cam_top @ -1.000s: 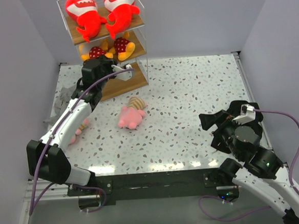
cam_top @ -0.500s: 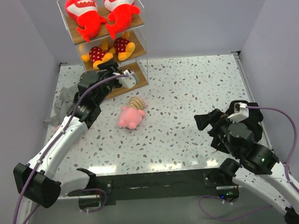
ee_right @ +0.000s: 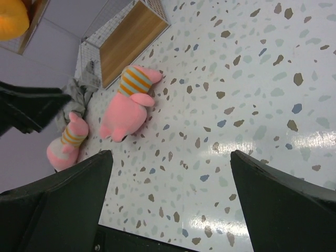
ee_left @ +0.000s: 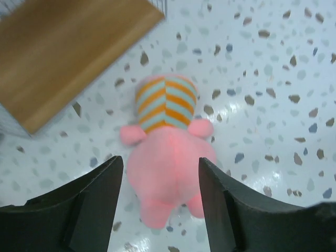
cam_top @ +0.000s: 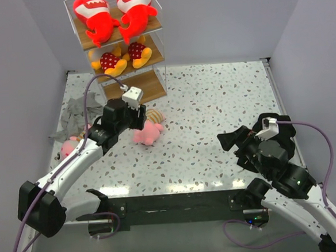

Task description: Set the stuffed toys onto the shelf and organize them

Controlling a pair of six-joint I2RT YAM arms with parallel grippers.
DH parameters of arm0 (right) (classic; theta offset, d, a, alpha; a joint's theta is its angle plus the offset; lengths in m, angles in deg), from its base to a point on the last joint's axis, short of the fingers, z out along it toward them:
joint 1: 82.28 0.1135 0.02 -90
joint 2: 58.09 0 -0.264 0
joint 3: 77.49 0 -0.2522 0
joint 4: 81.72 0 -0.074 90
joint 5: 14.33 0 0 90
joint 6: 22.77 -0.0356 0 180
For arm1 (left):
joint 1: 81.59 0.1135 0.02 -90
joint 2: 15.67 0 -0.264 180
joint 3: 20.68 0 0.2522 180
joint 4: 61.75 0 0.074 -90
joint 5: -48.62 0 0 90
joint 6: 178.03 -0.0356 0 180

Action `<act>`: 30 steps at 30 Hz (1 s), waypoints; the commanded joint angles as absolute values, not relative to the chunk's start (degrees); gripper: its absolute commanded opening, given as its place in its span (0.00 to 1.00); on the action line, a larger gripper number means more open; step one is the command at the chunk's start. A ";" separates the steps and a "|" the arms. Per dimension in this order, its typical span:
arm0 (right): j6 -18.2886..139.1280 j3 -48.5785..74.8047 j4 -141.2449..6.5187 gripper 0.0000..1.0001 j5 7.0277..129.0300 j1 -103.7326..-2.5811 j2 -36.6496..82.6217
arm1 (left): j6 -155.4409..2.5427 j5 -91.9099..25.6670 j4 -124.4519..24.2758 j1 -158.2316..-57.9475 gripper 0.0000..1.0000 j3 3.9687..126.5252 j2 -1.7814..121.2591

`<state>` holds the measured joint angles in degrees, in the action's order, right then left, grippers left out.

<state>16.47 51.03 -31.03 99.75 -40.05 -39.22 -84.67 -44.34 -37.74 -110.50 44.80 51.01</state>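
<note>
Red sharks (cam_top: 94,18), yellow toys (cam_top: 108,60) sit on shelf (cam_top: 151,85): done. Not done: pink toy (ee_left: 167,157) on desk (cam_top: 212,100) under left hand (ee_left: 160,173), spread apart; second pink toy (cam_top: 70,147) at left by grey cloth (cam_top: 72,112). Right hand (cam_top: 229,138) apart, holds nothing.

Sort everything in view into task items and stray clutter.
Task items: shelf; red sharks, top tier; yellow polka-dot toys, middle tier; pink striped toy, mid-table; second pink toy, far left.
Stray clutter: grey cloth.
</note>
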 commanded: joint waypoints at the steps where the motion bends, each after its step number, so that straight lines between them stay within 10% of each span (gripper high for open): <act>1: 18.01 49.90 -28.94 0.98 98.26 -40.18 -39.37 | -71.16 -43.57 -32.26 -110.33 0.65 41.60 53.94; 10: 22.13 53.06 -33.23 0.98 95.19 -40.27 -37.98 | -72.65 -41.91 -35.60 -110.33 0.70 40.00 62.54; 19: 31.89 53.42 -46.92 0.98 84.74 -40.19 -24.01 | -71.42 -34.19 -34.45 -111.91 0.00 42.73 65.55; 30: 38.41 39.81 -55.14 0.97 86.29 -40.18 -5.90 | -83.27 -18.54 -34.61 -115.78 0.00 41.61 52.12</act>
